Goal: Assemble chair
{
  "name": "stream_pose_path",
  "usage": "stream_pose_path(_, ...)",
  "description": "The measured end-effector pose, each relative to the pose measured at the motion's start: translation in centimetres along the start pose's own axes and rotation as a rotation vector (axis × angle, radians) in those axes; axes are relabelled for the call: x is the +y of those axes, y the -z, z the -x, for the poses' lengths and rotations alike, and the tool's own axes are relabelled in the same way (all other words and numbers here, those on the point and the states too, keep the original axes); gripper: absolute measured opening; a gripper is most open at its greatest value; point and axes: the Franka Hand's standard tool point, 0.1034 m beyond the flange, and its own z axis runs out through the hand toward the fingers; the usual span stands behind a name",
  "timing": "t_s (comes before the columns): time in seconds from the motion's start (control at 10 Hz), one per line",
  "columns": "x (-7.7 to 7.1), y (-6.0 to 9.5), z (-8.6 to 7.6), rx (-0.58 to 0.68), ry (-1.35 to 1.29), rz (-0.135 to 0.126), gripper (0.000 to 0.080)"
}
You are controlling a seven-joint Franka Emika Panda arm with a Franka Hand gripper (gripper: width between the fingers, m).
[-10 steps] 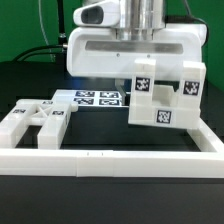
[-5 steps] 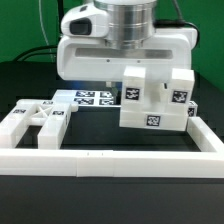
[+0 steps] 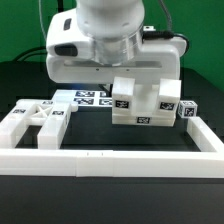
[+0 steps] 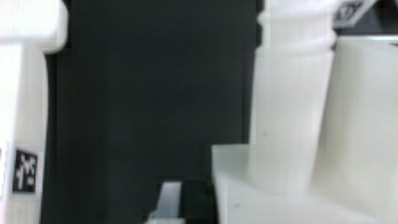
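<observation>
The white arm (image 3: 112, 40) is hanging over the middle of the black desk (image 3: 100, 137). Its jaws are grasping the joined chair piece (image 3: 145, 100) from above, though the fingertips are hiding behind it. This chunky white piece with square tags is tilting slightly, inside the white rail (image 3: 100, 158); I cannot tell if it is touching the desk. Loose chair parts (image 3: 35, 120) are lying at the exterior view's left, near the marker board (image 3: 90, 97). A small tagged cube (image 3: 187, 110) is sitting just beside the held piece. The wrist view is showing a white post (image 4: 294, 100) very close.
</observation>
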Motion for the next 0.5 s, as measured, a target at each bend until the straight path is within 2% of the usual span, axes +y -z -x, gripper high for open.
stream_pose_path(0.1, 0.1, -0.2, -0.2, -0.035, -0.001, 0.001, 0.0034)
stream_pose_path(0.2, 0.5, -0.6, 0.6, -0.117, 0.011, 0.0, 0.0034)
stream_pose_path(0.5, 1.6, -1.6, 1.1, -0.336, -0.004, -0.009, 0.0034)
